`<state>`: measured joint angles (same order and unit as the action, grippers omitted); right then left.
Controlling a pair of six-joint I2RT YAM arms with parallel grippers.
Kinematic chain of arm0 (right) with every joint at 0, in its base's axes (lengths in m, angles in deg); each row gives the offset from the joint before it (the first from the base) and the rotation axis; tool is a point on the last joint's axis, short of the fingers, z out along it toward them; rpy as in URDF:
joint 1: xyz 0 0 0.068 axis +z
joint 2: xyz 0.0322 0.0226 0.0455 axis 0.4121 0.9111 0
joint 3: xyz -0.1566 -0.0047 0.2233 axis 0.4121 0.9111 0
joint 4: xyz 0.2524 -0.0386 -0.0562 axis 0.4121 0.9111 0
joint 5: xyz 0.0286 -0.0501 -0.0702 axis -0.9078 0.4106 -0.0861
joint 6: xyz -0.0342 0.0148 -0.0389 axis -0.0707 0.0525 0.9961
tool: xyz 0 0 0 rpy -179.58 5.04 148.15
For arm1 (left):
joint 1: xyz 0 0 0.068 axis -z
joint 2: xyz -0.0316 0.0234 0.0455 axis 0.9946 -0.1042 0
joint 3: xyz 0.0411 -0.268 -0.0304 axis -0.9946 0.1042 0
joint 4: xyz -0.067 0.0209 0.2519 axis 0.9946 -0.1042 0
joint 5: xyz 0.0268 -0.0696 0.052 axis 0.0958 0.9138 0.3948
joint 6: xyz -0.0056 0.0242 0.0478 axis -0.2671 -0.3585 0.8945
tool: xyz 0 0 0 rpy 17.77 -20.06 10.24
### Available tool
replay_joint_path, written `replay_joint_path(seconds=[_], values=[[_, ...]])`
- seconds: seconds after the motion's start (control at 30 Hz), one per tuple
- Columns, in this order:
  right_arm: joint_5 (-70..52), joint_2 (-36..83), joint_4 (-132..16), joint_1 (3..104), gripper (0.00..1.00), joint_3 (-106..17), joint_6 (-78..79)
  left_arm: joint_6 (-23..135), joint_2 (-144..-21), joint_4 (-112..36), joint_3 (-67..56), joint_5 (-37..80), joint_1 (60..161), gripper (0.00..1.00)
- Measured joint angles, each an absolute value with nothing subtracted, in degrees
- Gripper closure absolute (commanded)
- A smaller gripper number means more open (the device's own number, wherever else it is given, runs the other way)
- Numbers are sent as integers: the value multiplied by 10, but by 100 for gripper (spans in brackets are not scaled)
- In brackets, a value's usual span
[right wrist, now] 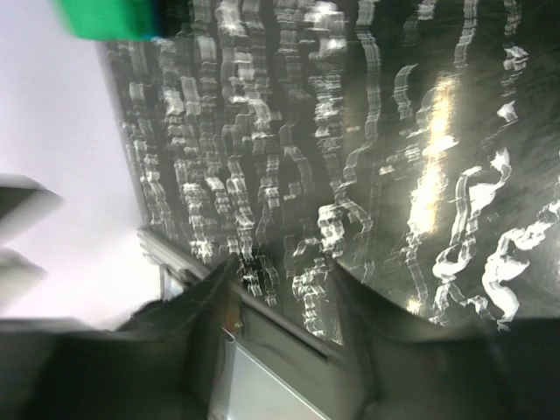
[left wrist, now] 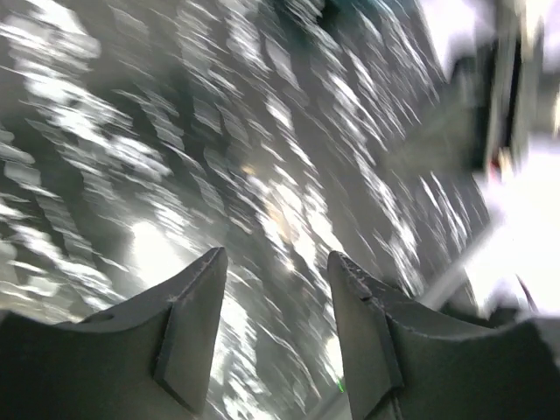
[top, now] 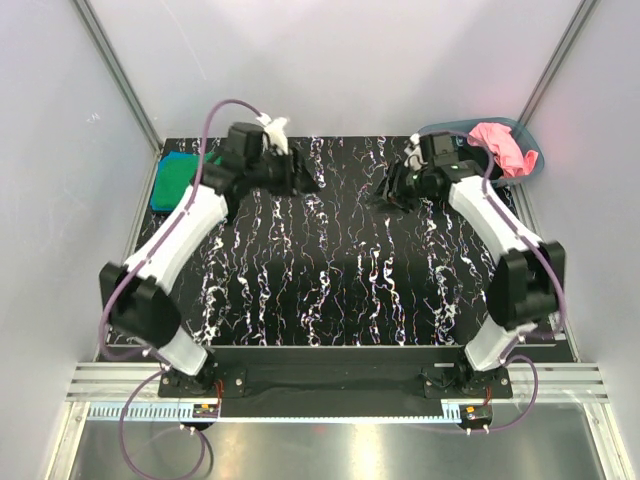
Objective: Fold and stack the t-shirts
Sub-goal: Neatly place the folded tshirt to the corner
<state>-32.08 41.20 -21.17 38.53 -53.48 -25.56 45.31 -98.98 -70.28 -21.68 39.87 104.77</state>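
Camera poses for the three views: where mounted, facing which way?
Top external: above, behind the bases, looking down at the marbled table; left arm, right arm whole.
Left wrist: on left arm, blurred, looking across the table; open left gripper at bottom.
Right wrist: on right arm, looking across the table toward the green t-shirt; open right gripper at bottom.
Shared: green t-shirt in top external and right wrist.
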Motion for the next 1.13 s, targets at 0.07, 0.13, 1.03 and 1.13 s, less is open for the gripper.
replay_joint_path(seconds=[0.07, 0.13, 1.03, 1.13], values=[[-324, 361, -209, 385, 0, -526, -261, 449, -939, -724, -196, 391, 1098, 20], [-326, 304, -208, 385, 0, -505, -259, 431, -879, -745, -172, 377, 1126, 1], [-254, -71, -78, 385, 0, -465, -316, 318, -555, -779, -23, 323, 1118, 1], [-245, -70, -74, 385, 0, -465, -317, 318, -555, -778, -26, 324, 1118, 1]])
